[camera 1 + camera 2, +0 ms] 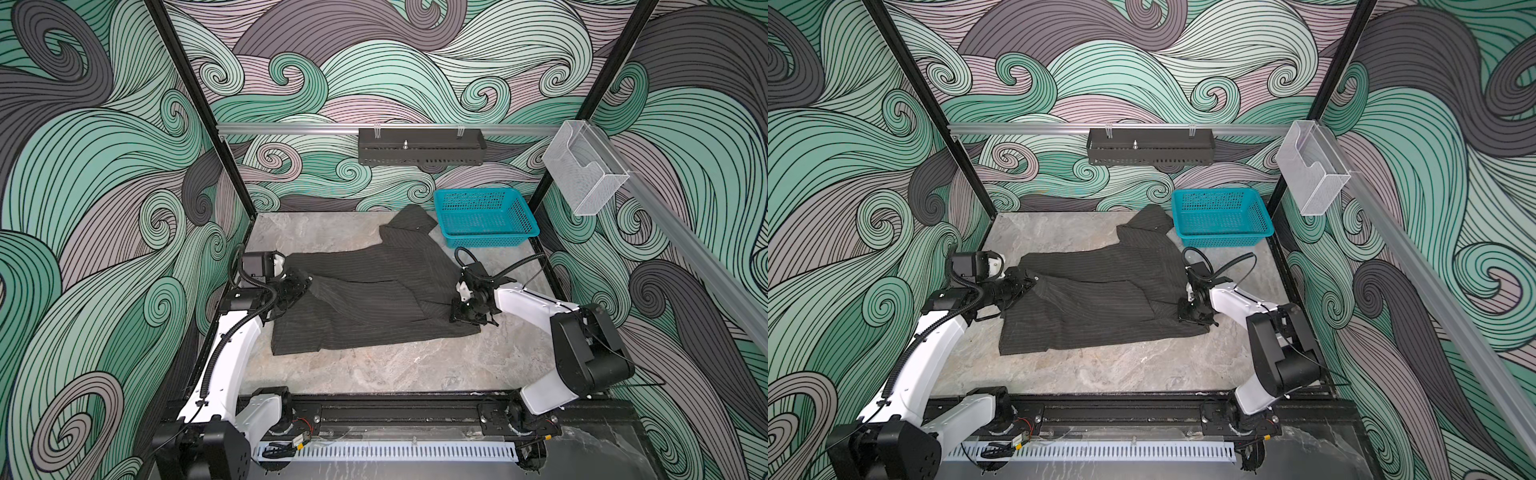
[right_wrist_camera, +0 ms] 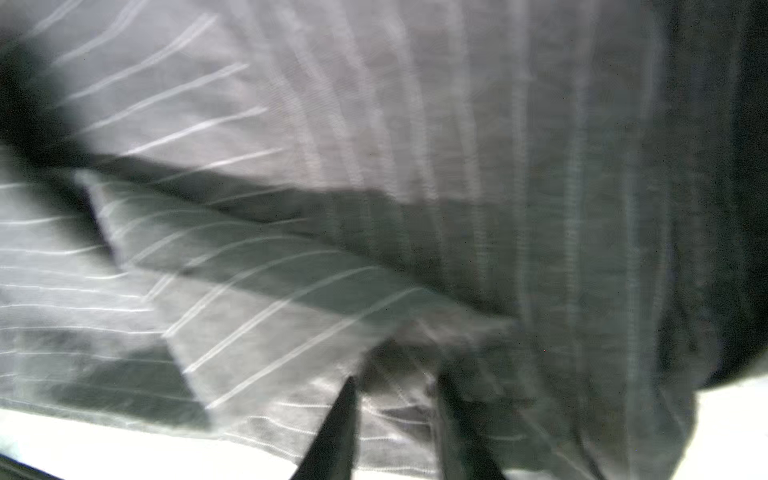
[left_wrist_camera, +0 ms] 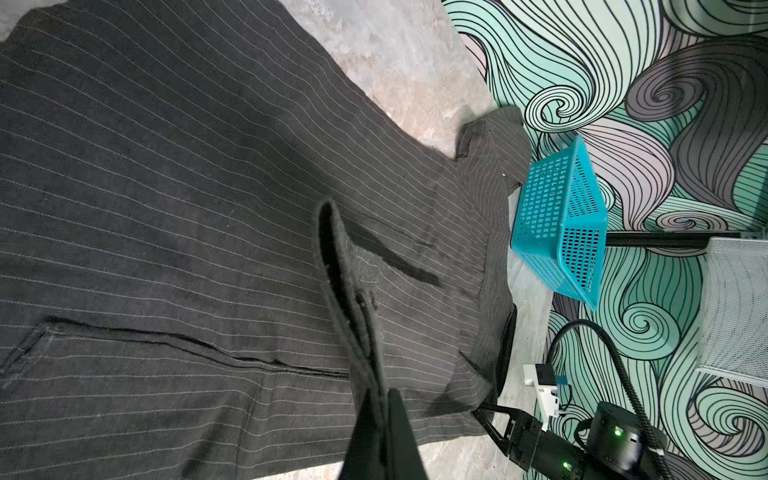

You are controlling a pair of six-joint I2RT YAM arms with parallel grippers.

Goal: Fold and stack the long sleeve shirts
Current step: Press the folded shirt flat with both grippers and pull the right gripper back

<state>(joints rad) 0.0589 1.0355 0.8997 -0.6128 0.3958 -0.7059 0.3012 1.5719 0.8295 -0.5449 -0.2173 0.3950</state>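
On marble tabletop (image 1: 374, 365): pinstriped shirt (image 1: 374, 291), laid out; L gripper (image 3: 380, 399) clamped on its fold; R gripper (image 2: 397, 380) astride hem, pic blurred, grip unclear.

Teal plastic mesh basket (image 1: 484, 216) blocks beyond right claw (image 1: 455, 313); dark pinstriped cloth shirt (image 1: 374, 291) spreads leftward; grey marbled tabletop (image 1: 374, 370) bare nearer.

shirt (image 1: 374, 299) on table (image 1: 374, 374), centre; basket (image 1: 490, 241) on far right corner, just beside shirt's far end
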